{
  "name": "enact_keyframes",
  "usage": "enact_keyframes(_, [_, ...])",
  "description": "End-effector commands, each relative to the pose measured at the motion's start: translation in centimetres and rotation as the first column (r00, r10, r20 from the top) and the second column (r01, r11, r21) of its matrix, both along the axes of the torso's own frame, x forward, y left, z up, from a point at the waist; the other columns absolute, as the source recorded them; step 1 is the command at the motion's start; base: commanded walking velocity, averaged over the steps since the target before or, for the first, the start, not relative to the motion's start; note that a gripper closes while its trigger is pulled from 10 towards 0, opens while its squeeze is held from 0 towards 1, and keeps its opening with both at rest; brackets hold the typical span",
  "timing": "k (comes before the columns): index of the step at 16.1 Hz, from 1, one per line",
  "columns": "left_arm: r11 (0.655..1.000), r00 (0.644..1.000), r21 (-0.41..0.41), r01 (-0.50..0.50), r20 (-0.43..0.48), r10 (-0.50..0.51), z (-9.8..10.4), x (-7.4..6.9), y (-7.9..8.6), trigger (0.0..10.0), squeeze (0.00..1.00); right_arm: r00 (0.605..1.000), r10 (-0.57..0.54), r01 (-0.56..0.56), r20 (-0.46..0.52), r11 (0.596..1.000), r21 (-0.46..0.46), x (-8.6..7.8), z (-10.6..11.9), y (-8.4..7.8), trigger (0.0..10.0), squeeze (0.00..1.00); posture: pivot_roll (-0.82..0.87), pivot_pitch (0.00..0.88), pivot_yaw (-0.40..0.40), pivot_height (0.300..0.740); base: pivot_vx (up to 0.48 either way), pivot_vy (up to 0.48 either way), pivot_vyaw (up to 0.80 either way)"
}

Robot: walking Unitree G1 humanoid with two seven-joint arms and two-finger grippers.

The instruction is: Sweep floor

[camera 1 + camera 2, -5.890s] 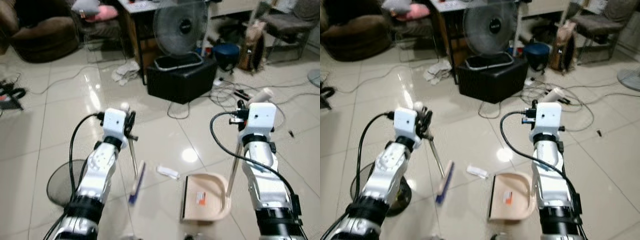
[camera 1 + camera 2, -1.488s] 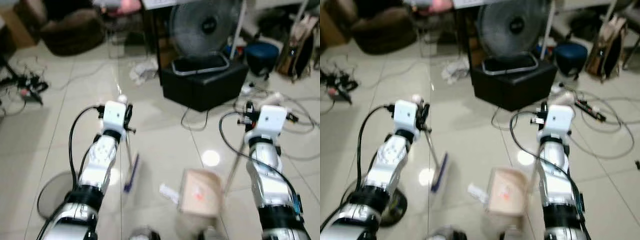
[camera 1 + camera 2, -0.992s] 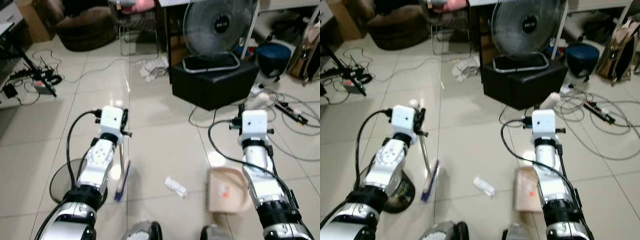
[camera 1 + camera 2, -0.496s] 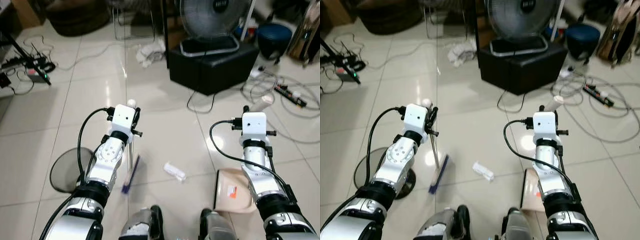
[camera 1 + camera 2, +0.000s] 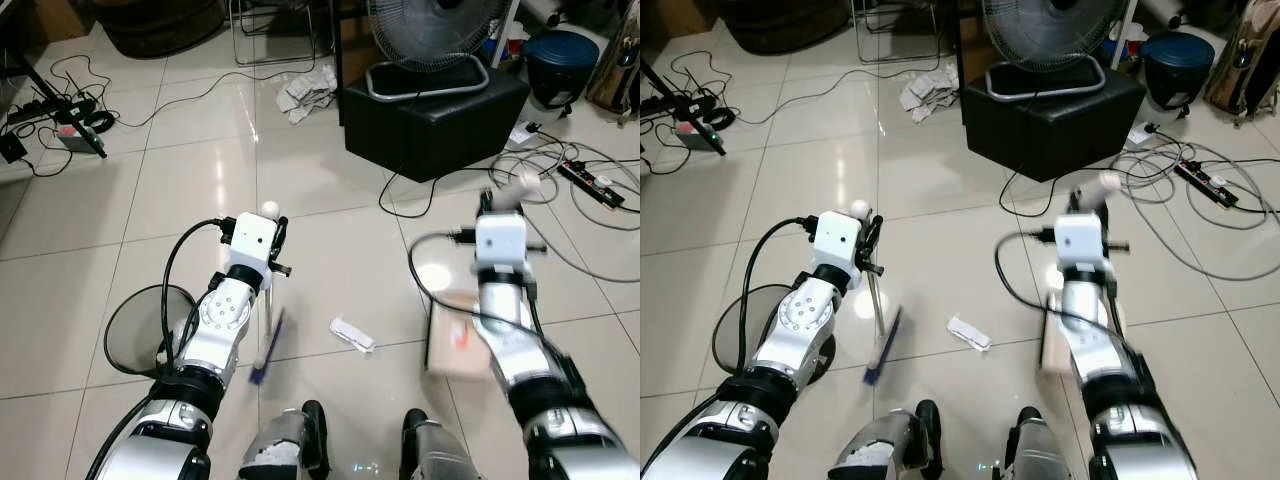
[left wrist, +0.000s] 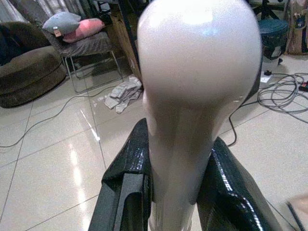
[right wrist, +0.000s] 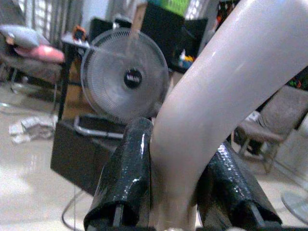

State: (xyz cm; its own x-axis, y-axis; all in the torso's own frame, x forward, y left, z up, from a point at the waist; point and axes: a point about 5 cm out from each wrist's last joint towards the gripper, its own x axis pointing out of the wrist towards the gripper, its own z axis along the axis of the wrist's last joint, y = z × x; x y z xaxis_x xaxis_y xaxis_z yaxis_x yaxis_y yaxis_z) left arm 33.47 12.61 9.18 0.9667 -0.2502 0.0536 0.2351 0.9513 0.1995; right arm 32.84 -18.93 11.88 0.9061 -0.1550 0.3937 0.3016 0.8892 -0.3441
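— So, what takes up most of the frame?

— Mostly pale tiled floor (image 5: 320, 180). At the top centre sits a black box (image 5: 435, 110) with a standing fan (image 5: 440, 30) on it; loose cables (image 5: 560, 170) sprawl at the upper right, and a crumpled cloth (image 5: 308, 92) lies at the top, just left of the box. A round dark mesh wastebasket (image 5: 140, 330) sits on the floor at the lower left, beside the left arm.

— And the arms?

— Both silver arms reach forward from the bottom edge. The left tool (image 6: 175, 192) is clamped on the pale handle of the broom (image 5: 266, 345); its black fingers (image 6: 127, 185) press the handle from both sides. The broom's thin pole drops from that tool to a blue-edged head resting on the tiles, left of centre.

— The right side?

— The right tool (image 7: 185, 192) is closed around the curved pale handle of the dustpan (image 5: 455, 345), with fingers (image 7: 127, 175) tight on either side of it. The beige pan sits low, right of centre, partly hidden by the right arm and blurred, so I cannot tell whether it touches the floor.

— Anything to sweep?

— A small white scrap (image 5: 352, 334) lies on the floor between broom head and dustpan, apart from both. The robot's feet (image 5: 300, 445) show at the bottom edge, just below it.
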Motion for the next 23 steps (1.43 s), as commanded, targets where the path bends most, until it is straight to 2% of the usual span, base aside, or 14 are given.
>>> enact_keyframes(1, [1.0,1.0,-0.003,-0.004,0.029,0.004,0.3,-0.2,0.2,10.0,0.0,0.999,0.041,-0.041,-0.003,0.999,-0.024,0.1,-0.2,0.7,10.0,0.0,0.11,0.218,0.146,0.74,0.0,0.0,0.0])
enact_keyframes(3, [1.0,1.0,-0.007,0.006,0.015,-0.006,0.1,-0.3,-0.2,10.0,0.0,0.998,0.048,-0.048,-0.051,0.999,0.007,0.1,-1.3,1.4,10.0,0.0,0.12,0.214,0.142,0.74,0.0,0.0,0.0])
enact_keyframes(7, [0.999,1.0,-0.039,0.02,0.001,-0.02,0.1,-0.7,-0.9,10.0,0.0,0.995,0.041,-0.036,-0.086,0.998,0.058,0.4,-2.0,2.4,10.0,0.0,0.16,0.226,0.138,0.74,0.0,0.0,0.0])
enact_keyframes(11, [0.996,0.999,-0.079,0.032,-0.021,-0.034,0.0,-1.0,-1.6,10.0,0.0,0.996,0.043,-0.036,-0.076,0.995,0.096,0.6,-2.0,3.4,10.0,0.0,0.17,0.233,0.147,0.74,0.0,0.0,0.0])
enact_keyframes(15, [0.991,0.999,-0.135,0.022,-0.022,-0.025,0.3,-0.7,-2.6,10.0,0.0,0.998,0.043,-0.037,-0.056,0.994,0.102,0.6,-1.8,4.0,10.0,0.0,0.16,0.244,0.148,0.74,0.0,0.0,0.0])
enact_keyframes(17, [0.987,0.998,-0.152,0.052,-0.027,-0.057,0.2,-0.9,-3.6,10.0,0.0,0.996,0.057,-0.051,-0.069,0.994,0.093,0.6,-2.1,4.5,10.0,0.0,0.16,0.244,0.147,0.74,0.0,0.0,0.0])
enact_keyframes(20, [0.958,0.993,-0.273,0.091,-0.047,-0.108,0.5,-1.2,-5.0,10.0,0.0,0.994,0.047,-0.037,-0.095,0.994,0.103,0.3,-2.8,4.8,10.0,0.0,0.14,0.251,0.143,0.74,0.0,0.0,0.0])
enact_keyframes(21, [0.946,0.988,-0.299,0.123,-0.048,-0.144,0.6,-1.4,-5.6,10.0,0.0,0.994,0.047,-0.036,-0.098,0.994,0.108,0.2,-2.9,4.8,10.0,0.0,0.14,0.251,0.143,0.74,0.0,0.0,0.0])
enact_keyframes(23, [0.909,0.955,-0.324,0.262,-0.047,-0.293,0.6,-2.4,-7.2,10.0,0.0,0.993,0.054,-0.043,-0.103,0.993,0.106,0.0,-3.1,4.9,10.0,0.0,0.14,0.249,0.145,0.74,0.0,0.0,0.0])
